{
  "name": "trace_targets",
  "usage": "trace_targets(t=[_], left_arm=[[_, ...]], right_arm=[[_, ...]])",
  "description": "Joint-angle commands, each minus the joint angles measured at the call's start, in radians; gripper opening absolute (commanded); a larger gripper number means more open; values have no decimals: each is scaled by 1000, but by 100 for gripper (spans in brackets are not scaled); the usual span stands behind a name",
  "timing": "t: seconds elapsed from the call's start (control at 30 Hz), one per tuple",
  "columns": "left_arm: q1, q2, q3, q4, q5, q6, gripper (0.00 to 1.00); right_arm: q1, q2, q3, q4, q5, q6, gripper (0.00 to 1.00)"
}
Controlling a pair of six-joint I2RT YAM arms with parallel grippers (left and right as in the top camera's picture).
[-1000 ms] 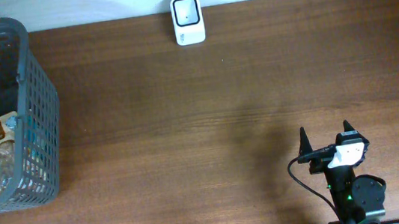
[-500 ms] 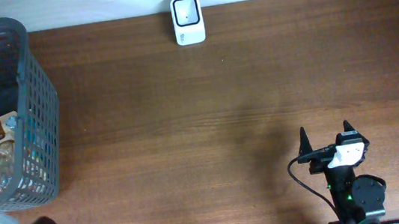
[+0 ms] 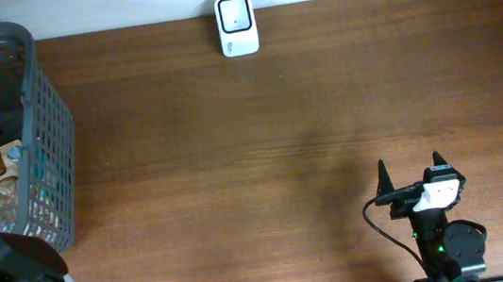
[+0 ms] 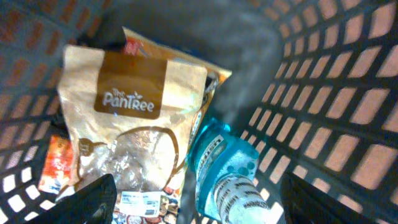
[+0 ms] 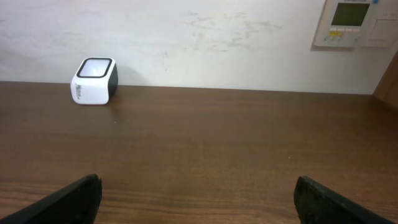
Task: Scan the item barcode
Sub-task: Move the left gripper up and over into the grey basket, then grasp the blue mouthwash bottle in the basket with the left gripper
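Hovering, jaws spread and empty, over the PanTree snack bag (image 4: 134, 124) in the basket (image 3: 44, 108) at 9 o'clock, the left end effector (image 4: 199, 202) seems poised to fetch it for the barcode scanner (image 3: 236, 25) at 12 o'clock, while the right end effector (image 3: 411, 172) idles agape at 5 o'clock.

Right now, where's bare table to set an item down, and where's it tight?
Free: the wide wood stretch of table between the basket, the scanner and the right arm. Crowded: inside the basket, the PanTree bag and blue bottle lie pressed together.

Table (image 3: 280, 138) bears basket (image 3: 49, 116) and scanner (image 3: 237, 25)
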Motion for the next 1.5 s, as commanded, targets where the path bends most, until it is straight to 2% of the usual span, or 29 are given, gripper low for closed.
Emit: trace_targets(t=[0.0,0.2,0.27,0.43,0.6,0.77,0.97,1.03,1.1,1.2,1.3,1.47], left_arm=[[-6,45,6,-22,70,87,82],[-18,54,6,-13,87,143,82],[-18,54,6,-16,87,154,88],[-19,54,-7,-24,107,156,86],[-19,55,-109,2,101,180,92],[-19,55,-174,9,98,228,91],[-19,60,-188,26,109,236,84],[-19,62,-188,18,114,250,75],[-19,63,-188,13,113,255,54],[-19,63,-188,8,113,257,54],[-19,63,-188,-2,112,257,60],[-19,64,-188,-20,93,257,61]], right_arm=[[-6,-8,-9,-3,2,-2,98],[-6,-8,-9,-3,2,-2,98],[-6,-8,-9,-3,2,-2,98],[-6,-8,-9,-3,2,-2,98],[-6,-8,-9,-3,2,-2,98],[-6,-8,-9,-3,2,-2,98],[-6,-8,-9,-3,2,-2,98],[-6,-8,-9,-3,2,-2,98],[-6,-8,-9,-3,2,-2,98],[-6,-8,-9,-3,2,-2,98],[-6,-8,-9,-3,2,-2,98],[-6,-8,-9,-3,2,-2,98]])
